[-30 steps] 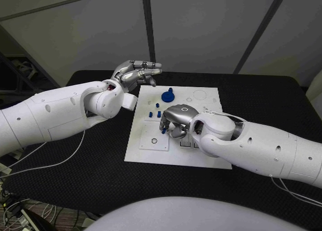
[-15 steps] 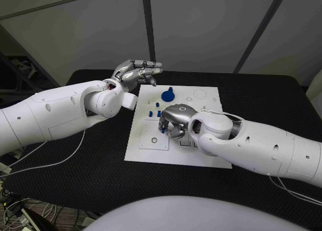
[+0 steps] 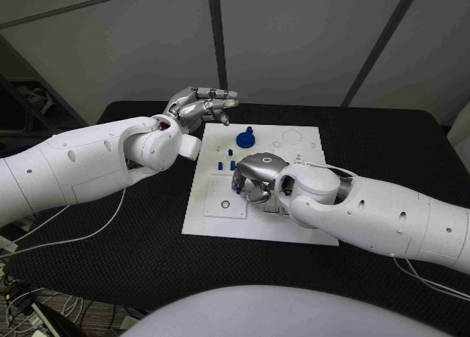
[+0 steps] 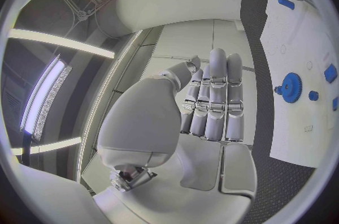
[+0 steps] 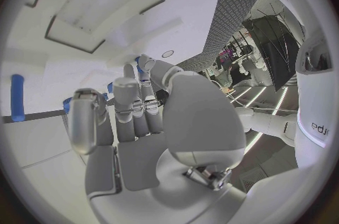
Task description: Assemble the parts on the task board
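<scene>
The white task board (image 3: 209,223) lies in the middle of the black table. A blue gear (image 3: 245,139) stands near its far edge, with small blue pegs (image 3: 225,166) closer in. My right hand (image 3: 257,175) is down on the board's middle, fingertips beside those pegs; whether it grips one is hidden. In the right wrist view, blue bits (image 5: 68,104) show between the fingers (image 5: 126,100), and a blue peg (image 5: 17,98) lies on the board (image 5: 35,145). My left hand (image 3: 204,105) hovers off the board's far left corner, holding nothing; its wrist view shows the gear (image 4: 290,87).
A small ring (image 3: 225,205) sits near the board's left front, and faint circle outlines (image 3: 292,137) mark its far right. The black table (image 3: 113,267) spreads around the board. My right forearm (image 3: 397,217) lies over the board's right front corner.
My right hand has opened its fingers a little and shifted slightly left over the pegs. The left hand has not moved.
</scene>
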Action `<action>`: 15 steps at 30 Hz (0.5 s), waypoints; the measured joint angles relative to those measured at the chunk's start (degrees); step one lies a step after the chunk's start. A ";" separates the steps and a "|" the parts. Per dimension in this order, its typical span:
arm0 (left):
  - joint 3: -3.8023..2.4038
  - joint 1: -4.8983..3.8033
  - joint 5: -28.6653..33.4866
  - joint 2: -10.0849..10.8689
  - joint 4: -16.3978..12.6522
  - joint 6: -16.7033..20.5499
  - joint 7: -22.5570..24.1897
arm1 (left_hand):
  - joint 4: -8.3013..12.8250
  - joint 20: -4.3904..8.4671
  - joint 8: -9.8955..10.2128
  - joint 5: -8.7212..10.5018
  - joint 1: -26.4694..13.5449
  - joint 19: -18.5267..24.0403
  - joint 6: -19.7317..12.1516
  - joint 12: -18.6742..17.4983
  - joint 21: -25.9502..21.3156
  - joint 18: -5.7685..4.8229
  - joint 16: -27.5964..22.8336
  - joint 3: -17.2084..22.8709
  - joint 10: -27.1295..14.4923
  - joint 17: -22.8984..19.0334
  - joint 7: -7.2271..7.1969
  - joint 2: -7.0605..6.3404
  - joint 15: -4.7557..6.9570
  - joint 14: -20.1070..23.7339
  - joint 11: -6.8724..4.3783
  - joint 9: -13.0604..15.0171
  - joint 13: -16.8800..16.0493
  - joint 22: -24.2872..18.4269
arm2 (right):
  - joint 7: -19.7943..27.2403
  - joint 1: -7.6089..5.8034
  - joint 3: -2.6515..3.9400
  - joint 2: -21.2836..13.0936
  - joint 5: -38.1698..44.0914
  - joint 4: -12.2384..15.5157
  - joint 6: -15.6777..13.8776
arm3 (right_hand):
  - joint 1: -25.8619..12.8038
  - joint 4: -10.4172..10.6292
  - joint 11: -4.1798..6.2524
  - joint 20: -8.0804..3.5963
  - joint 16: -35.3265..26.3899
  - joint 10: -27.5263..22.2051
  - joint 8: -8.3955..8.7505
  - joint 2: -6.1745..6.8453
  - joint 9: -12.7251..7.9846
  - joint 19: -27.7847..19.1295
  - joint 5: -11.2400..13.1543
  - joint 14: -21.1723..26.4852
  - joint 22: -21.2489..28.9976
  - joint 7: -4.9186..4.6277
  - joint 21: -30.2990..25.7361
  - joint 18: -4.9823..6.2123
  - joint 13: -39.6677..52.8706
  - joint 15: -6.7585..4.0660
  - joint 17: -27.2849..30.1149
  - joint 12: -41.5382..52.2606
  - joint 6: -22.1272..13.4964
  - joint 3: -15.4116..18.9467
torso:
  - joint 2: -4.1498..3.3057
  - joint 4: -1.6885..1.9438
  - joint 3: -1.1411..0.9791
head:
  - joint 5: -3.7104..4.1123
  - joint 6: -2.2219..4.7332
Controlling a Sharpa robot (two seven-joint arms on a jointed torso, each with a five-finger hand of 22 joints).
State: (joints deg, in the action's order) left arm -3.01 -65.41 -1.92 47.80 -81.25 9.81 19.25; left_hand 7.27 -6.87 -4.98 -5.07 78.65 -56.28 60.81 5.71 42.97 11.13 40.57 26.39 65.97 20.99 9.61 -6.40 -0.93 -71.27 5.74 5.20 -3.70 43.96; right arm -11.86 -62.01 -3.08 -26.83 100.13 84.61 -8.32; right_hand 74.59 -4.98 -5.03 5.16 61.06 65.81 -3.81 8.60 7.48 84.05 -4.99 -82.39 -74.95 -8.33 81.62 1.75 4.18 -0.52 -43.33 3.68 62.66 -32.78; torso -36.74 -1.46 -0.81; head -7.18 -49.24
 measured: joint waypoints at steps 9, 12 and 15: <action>0.00 0.00 0.00 -0.01 0.07 -0.11 -0.15 | 0.00 0.00 0.00 0.00 0.00 0.00 0.00 0.00 -0.23 0.00 0.00 0.00 0.00 -0.06 0.00 0.00 0.00 0.00 0.00 0.00 0.00 -0.08 | 0.44 0.08 -0.05 -0.72 -0.45 0.19 -1.96 | -0.09 0.01 -1.10 1.18 -4.65 -6.57 0.00 1.19 -1.58 -1.23 1.16 1.29 0.01 -0.36 -7.33 1.37 -0.28 0.99 6.92 0.00 -4.67 1.16 | 0.01 -0.01 -0.01 | -0.04 0.04; 0.00 0.00 0.00 -0.01 0.09 -0.14 -0.19 | 0.00 0.00 0.00 0.00 0.00 0.00 0.00 0.00 -0.23 0.00 0.00 0.00 0.00 -0.06 0.00 0.00 0.00 0.00 0.00 0.00 0.00 -0.08 | 0.88 0.27 -0.05 -1.89 -0.76 1.12 -3.98 | -0.09 -0.01 -1.10 1.18 -4.65 -6.56 0.00 1.19 -1.63 -1.22 1.16 1.34 0.01 -0.36 -7.35 1.37 -0.13 0.94 7.19 0.00 -4.67 1.49 | 0.02 -0.01 -0.02 | -0.06 0.18; 0.00 0.00 0.01 0.04 0.09 -0.18 -0.23 | 0.00 0.00 0.00 0.00 0.00 0.00 0.00 0.00 -0.23 0.00 0.00 0.00 0.00 -0.06 0.00 0.00 0.00 0.00 0.00 0.00 0.00 -0.08 | 1.36 0.35 -0.05 -3.32 -1.20 2.17 -6.02 | -0.09 0.24 -1.09 1.18 -5.04 -6.54 0.00 1.19 -1.69 -1.22 1.15 1.34 0.01 -0.36 -7.76 1.37 0.08 0.94 7.57 0.00 -4.67 1.87 | 0.03 -0.02 -0.04 | -0.08 0.30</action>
State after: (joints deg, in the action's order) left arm -3.01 -65.41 -1.92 47.85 -81.15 9.63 19.02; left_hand 7.27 -6.87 -4.98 -5.07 78.65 -56.28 60.81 5.71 42.74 11.13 40.58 26.39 65.97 20.93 9.61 -6.40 -0.93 -71.27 5.74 5.20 -3.70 43.88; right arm -10.50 -61.66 -3.13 -30.15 98.93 86.77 -14.34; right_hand 74.49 -4.74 -6.12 6.34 56.02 59.27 -3.81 9.79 5.79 82.83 -3.83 -81.05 -74.94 -8.70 73.87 3.12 4.26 0.42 -35.76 3.68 57.99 -30.91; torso -36.71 -1.48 -0.86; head -7.26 -48.94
